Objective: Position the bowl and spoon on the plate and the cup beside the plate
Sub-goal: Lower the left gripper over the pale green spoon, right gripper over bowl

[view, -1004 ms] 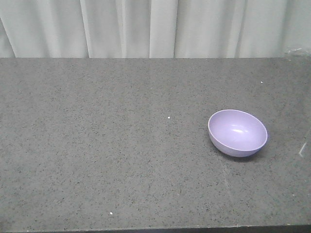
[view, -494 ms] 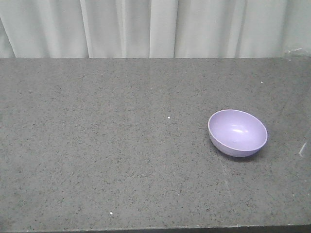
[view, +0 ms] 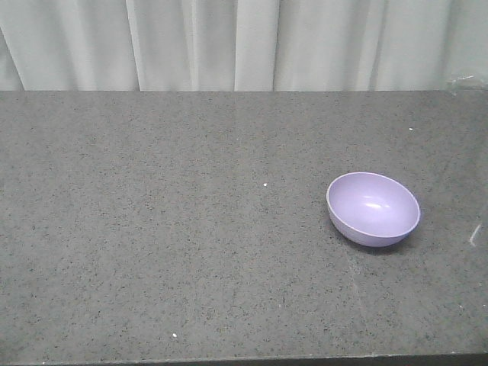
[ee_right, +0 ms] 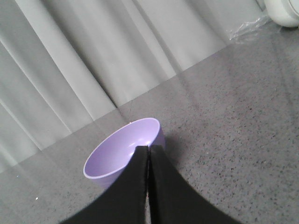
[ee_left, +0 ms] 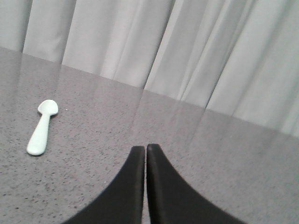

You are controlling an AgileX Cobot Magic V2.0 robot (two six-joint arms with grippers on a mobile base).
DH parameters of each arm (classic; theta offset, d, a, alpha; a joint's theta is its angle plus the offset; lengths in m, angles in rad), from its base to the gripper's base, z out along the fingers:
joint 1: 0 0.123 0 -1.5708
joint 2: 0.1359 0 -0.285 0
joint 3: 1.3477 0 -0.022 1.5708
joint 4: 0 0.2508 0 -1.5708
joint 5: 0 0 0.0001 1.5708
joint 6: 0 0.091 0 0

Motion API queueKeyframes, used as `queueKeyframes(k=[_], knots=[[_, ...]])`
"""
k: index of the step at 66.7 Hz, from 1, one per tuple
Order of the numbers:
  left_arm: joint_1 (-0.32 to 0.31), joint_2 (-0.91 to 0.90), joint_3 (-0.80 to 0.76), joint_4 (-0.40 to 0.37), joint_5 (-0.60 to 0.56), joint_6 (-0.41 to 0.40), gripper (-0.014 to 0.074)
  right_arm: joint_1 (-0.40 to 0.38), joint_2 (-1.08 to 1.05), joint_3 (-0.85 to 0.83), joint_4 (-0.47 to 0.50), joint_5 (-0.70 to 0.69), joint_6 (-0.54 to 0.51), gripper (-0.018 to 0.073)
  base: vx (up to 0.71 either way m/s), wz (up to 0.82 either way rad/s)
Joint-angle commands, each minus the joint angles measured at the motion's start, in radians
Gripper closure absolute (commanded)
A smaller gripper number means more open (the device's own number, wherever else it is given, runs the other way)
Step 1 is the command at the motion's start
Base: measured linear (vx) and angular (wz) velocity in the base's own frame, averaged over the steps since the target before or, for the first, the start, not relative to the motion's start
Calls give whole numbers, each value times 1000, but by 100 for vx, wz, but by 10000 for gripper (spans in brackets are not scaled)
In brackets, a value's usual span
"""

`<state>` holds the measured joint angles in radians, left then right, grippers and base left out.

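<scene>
The left gripper [ee_left: 145, 148] has its fingers pressed together with nothing between them. The spoon [ee_left: 42, 127] lies flat on the table [ee_left: 243, 177], off to its left and well apart. The right gripper [ee_right: 148, 149] is likewise closed and empty, its tips just before the upright bowl [ee_right: 117, 154]; whether they touch cannot be told.

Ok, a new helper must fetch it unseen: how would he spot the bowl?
Start at the grey speckled table before the pale curtain. Toward the right of the front view stands the bowl, upright and empty. Nothing else there is lavender.
</scene>
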<state>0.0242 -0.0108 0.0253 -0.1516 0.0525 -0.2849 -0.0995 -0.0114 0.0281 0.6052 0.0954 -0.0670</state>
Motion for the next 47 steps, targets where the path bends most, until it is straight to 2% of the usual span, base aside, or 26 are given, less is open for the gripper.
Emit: queueKeyframes(k=[1,9,15,20,27,35,41,47], knots=[[-1,-4,-11,-70,-127,-48,603,-7,-11,-44,0,-8,-13,566,0,0],[-1,-4,-78,-112,-133,-66,599,-7,-1,-147,0,48,-92,560,0,0],[-1,-3,-171,-86,-113,-32,587,-7,38,-249,1,71,-189,538,0,0],[-1,13,-275,-52,-52,11,569,-7,95,-337,15,92,-273,498,0,0],[-1,92,-454,-1,174,102,528,-7,193,-448,60,125,-358,385,0,0],[-1,247,-674,51,440,204,449,-7,310,-513,154,96,-413,187,0,0],[-1,376,-808,108,584,213,390,-7,359,-519,206,35,-419,41,0,0],[-1,503,-950,212,690,211,323,-7,395,-519,245,30,-428,-41,0,0]])
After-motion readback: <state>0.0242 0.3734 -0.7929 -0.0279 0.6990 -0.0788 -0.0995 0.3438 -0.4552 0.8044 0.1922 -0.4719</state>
